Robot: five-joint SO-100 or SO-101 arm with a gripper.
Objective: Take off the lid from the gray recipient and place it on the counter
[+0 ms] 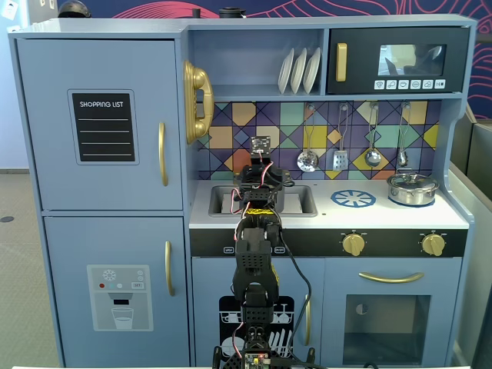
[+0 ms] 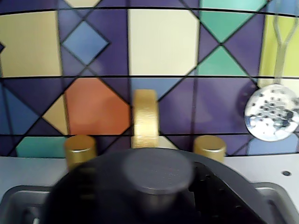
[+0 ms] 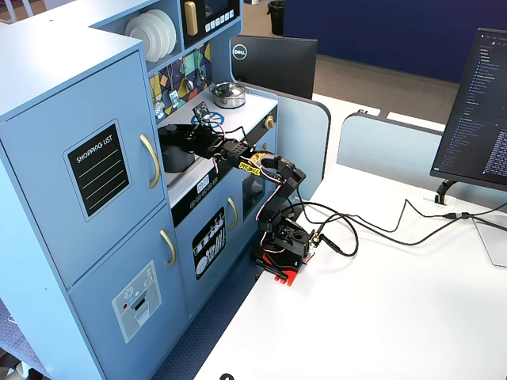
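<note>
Arm is reaching over the sink [image 1: 304, 201] of the toy kitchen. In the wrist view, the dark-gray lid [image 2: 156, 170] is filling the lower frame, sitting on the gray pot [image 3: 176, 150] in the sink, below the gold faucet [image 2: 145, 119]. Gripper [image 3: 190, 136] is hovering at the lid; jaw state cannot be told. White counter [image 1: 323, 216] is lying alongside, silver pot [image 1: 412, 188] standing at its right end.
</note>
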